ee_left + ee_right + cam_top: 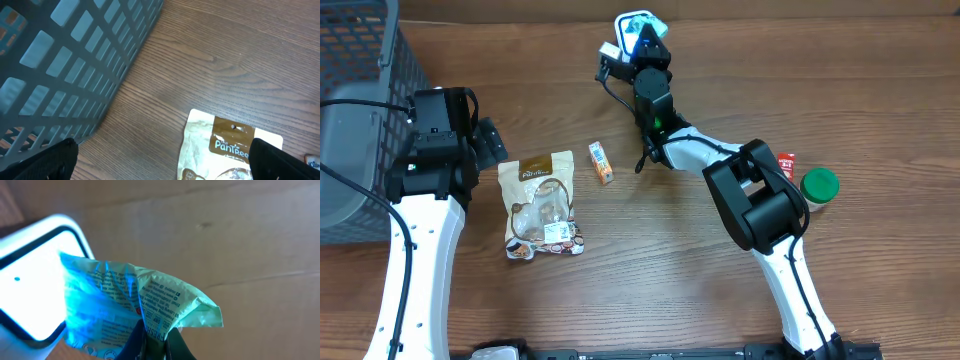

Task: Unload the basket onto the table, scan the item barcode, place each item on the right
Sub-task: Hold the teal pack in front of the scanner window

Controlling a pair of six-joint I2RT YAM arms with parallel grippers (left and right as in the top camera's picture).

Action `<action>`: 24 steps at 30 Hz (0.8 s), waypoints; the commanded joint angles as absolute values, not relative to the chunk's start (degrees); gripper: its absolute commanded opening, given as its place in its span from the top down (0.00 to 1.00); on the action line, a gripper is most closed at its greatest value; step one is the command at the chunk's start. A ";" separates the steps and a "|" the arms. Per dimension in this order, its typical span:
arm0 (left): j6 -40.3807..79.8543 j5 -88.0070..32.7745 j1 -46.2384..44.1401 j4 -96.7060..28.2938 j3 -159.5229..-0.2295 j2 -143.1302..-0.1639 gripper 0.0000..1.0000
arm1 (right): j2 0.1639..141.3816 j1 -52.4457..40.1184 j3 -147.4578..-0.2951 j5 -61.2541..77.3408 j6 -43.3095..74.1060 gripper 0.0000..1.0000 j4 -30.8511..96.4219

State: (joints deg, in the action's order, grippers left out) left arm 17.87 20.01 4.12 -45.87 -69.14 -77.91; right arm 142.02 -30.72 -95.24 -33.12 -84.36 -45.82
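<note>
My right gripper is shut on the lower edge of a crumpled pale green packet with small printed text. The packet is held up right by the white scanner, whose window glows, and blue light falls on the packet's left half. From overhead, the right gripper is at the table's far edge against the scanner. My left gripper hangs open over the wood, one fingertip near the basket and the other over the brown and cream pouch. It holds nothing.
A grey mesh basket fills the far left. The snack pouch lies flat left of centre, with a small orange box beside it. A green-lidded jar and a small red item stand at the right.
</note>
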 commanded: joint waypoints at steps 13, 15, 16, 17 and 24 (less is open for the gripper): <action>17.80 20.95 4.10 -45.84 -69.84 -78.00 0.00 | 142.58 -33.32 -95.96 -38.52 -74.37 0.96 -34.89; 17.80 20.95 4.10 -45.84 -69.84 -78.00 0.00 | 142.58 -33.82 -95.96 -39.51 -73.10 0.96 -31.79; 17.80 20.95 4.10 -45.84 -69.84 -78.00 0.00 | 142.58 -34.11 -95.96 -40.03 -72.95 0.96 -31.11; 17.80 20.95 4.10 -45.84 -69.84 -78.00 0.00 | 142.58 -34.41 -95.96 -40.73 -72.29 0.96 -31.18; 17.80 20.95 4.10 -45.84 -69.84 -78.00 0.00 | 141.62 -35.42 -95.98 -46.48 -69.67 0.96 -36.60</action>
State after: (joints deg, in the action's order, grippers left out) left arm 17.87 19.99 4.12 -45.87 -69.14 -77.91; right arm 142.12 -34.98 -95.68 -42.50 -73.06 -34.33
